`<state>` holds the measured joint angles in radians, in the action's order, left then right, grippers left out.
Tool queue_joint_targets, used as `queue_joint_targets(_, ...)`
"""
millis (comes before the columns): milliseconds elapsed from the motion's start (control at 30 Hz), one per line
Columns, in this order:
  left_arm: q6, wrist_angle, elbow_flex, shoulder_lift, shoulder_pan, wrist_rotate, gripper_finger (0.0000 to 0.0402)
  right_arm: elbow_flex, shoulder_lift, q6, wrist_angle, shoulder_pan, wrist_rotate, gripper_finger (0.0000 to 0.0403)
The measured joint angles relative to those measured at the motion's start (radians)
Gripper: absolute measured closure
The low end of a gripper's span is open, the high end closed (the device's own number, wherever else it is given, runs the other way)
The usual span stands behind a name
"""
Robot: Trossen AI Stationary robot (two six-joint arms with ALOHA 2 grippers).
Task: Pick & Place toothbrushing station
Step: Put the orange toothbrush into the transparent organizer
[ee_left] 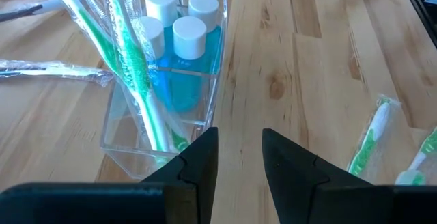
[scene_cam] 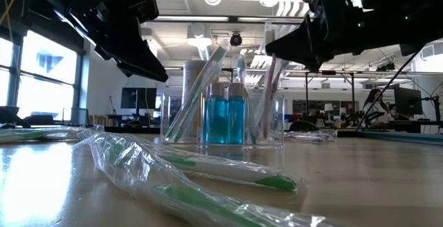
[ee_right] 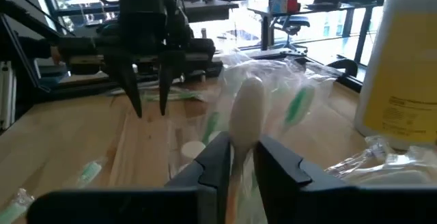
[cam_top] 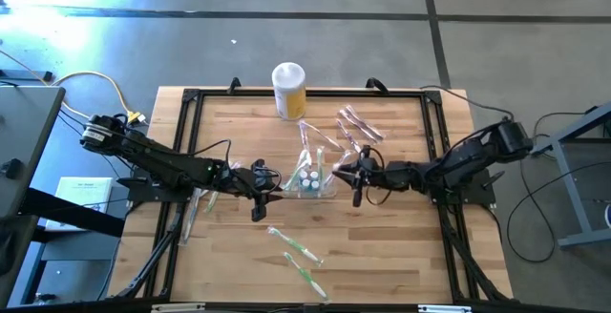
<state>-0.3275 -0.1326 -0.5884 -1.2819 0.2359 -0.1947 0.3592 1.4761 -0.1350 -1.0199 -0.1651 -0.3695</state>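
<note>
High view, frame centre: right gripper (cam_top: 356, 172) fingers loosely pinch a wrapped toothbrush (ee_right: 247, 115) over the holder (cam_top: 313, 181), apparently to drop it in; left gripper (cam_top: 258, 191) waits parted, empty.

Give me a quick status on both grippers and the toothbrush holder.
Left gripper open, empty, beside the clear holder. Right gripper at the holder's other side, pinching a wrapped toothbrush that stands in it. Loose green toothbrushes nearer the front edge, not blocking.
</note>
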Motion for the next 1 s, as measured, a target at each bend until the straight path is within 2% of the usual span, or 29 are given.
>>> queue_joint_targets(233,-0.029,0.0,0.0,0.0,0.0,0.005,0.0291,0.0,0.002,0.0,0.016,-0.002,0.01,0.0275)
queue_joint_targets(500,-0.019,0.0,0.0,0.0,0.0,0.005,0.0291,0.0,0.002,0.002,0.013,-0.005,0.01,0.0155)
queue_joint_targets(667,-0.018,0.0,0.0,0.0,0.0,0.006,0.0291,0.0,0.002,0.065,-0.005,-0.008,0.006,0.0093)
queue_joint_targets(833,-0.019,0.006,0.0,0.0,0.0,0.006,0.0291,0.0,-0.018,0.181,-0.036,-0.038,-0.025,0.0065)
queue_joint_targets(1000,-0.023,0.01,0.0,0.0,0.0,0.006,0.0291,0.001,-0.07,0.288,-0.04,-0.08,-0.169,0.0062)
